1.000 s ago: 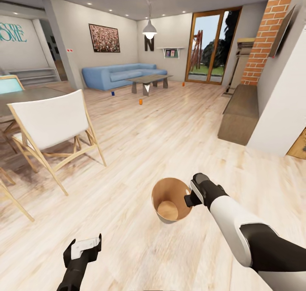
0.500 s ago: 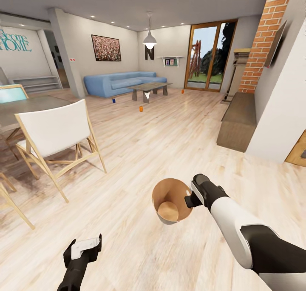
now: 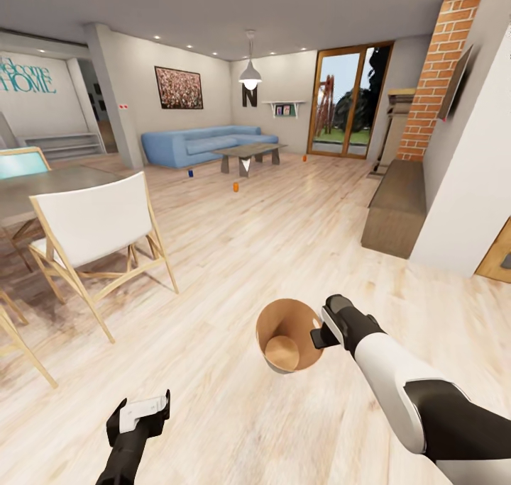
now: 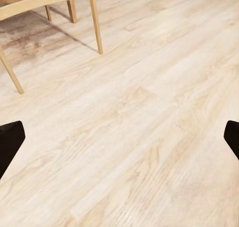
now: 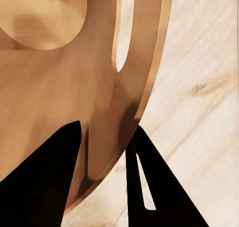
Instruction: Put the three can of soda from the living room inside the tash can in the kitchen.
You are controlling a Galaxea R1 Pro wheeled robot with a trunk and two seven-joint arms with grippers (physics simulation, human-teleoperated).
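My right gripper (image 3: 317, 337) is shut on the near rim of the tash can (image 3: 287, 335), a copper-brown bin with a tan inside and nothing in it, held low over the wood floor. In the right wrist view the dark fingers (image 5: 45, 182) pinch the bin's wall (image 5: 64, 87) from both sides. Far ahead in the living room, a dark blue can of soda (image 3: 189, 174) and an orange one (image 3: 235, 186) stand on the floor before the low table (image 3: 247, 149). Another orange can (image 3: 304, 158) stands near the glass doors. My left gripper (image 3: 142, 414) hangs open and holds nothing, over bare planks (image 4: 119, 142).
A white chair (image 3: 99, 237) and a dining table (image 3: 42, 184) stand close on the left. A low wooden bench (image 3: 399, 203) and a brick column (image 3: 436, 74) line the right wall. The blue sofa (image 3: 195, 143) sits at the far end, with wide plank floor between.
The whole head view has shifted, with the far room sitting lower in the picture. The right gripper still holds the bin and the left is unmoved.
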